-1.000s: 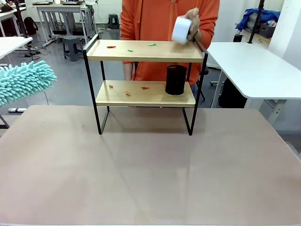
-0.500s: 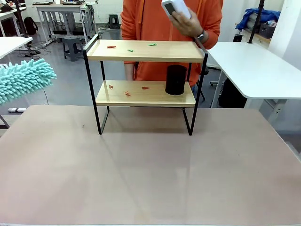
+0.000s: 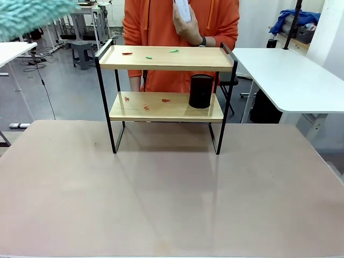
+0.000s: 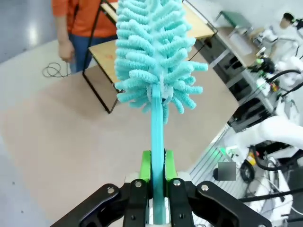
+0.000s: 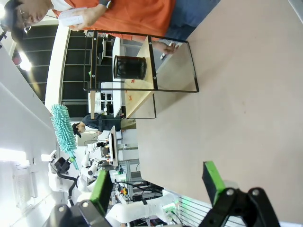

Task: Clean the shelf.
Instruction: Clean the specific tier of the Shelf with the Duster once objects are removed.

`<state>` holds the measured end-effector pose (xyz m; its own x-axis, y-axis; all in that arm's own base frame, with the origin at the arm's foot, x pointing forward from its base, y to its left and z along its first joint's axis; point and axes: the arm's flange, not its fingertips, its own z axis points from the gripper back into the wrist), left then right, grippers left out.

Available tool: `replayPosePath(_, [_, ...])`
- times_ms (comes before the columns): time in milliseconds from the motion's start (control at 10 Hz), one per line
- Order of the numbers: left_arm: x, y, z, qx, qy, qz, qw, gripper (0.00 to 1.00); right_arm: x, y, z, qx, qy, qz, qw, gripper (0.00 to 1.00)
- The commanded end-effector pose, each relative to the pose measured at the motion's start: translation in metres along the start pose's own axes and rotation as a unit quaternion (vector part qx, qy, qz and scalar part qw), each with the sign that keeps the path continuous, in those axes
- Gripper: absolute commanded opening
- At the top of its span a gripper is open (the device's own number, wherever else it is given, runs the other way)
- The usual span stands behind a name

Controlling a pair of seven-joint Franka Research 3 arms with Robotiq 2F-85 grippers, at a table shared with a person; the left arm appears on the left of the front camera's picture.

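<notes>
Fingers [image 4: 146, 165] of our left gripper [image 4: 157, 165] are clamped from both sides on the flat teal plastic handle [image 4: 156, 123] of a fluffy teal microfibre duster [image 4: 154, 52], whose head stands straight up from the jaws. In the front view that head [image 3: 27, 16] sits high in the top left corner, well apart from the rack. Our right gripper [image 5: 158, 184] has its green pads spread wide with nothing between them, and it hangs above the near part of the matte beige table [image 3: 161, 204].

Farther across the table stands the shelf [image 3: 166, 59], a two-tier rack of light wooden boards in a thin black metal frame. It sits upright on its four legs near the far edge, about midway between the table's sides. Our right wrist view shows the shelf [image 5: 139, 94] rolled sideways, and our left wrist view shows part of it [image 4: 106, 61] behind the duster head.

On the lower board, toward its right end, stands a black cylindrical mesh pen pot [image 3: 201, 91]. Small red scraps [image 3: 145, 106] lie on the left half of that board. On the upper board we see one red bit [image 3: 127, 53] and two green bits [image 3: 173, 51].

Behind the shelf stands a person in an orange hooded top [image 3: 156, 27]. One hand [image 3: 189, 29] is raised at chest height and grips a white object [image 3: 181, 9]; we cannot tell what it is.
</notes>
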<state>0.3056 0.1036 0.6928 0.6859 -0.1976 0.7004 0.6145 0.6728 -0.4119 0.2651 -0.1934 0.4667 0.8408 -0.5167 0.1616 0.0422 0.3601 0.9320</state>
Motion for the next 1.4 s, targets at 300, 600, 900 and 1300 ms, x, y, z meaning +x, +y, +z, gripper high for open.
replayPosePath(300, [0.015, -0.001, -0.029, 0.005, 0.025, 0.012, 1.0, 0.12, 0.002, 0.001, -0.002, 0.013, -0.007, 0.013, 1.0, 1.0])
replayPosePath(600, [0.015, -0.004, -0.056, 0.097, 0.026, 0.068, 0.993, 0.12, 0.002, 0.001, -0.002, 0.013, -0.007, 0.013, 1.0, 1.0])
replayPosePath(900, [0.043, -0.033, -0.092, 0.129, 0.028, 0.063, 0.989, 0.12, 0.002, 0.001, -0.002, 0.013, -0.007, 0.013, 1.0, 1.0])
replayPosePath(1300, [0.07, -0.07, -0.137, 0.177, 0.077, 0.032, 0.981, 0.12, 0.002, 0.001, -0.002, 0.013, -0.007, 0.013, 1.0, 1.0])
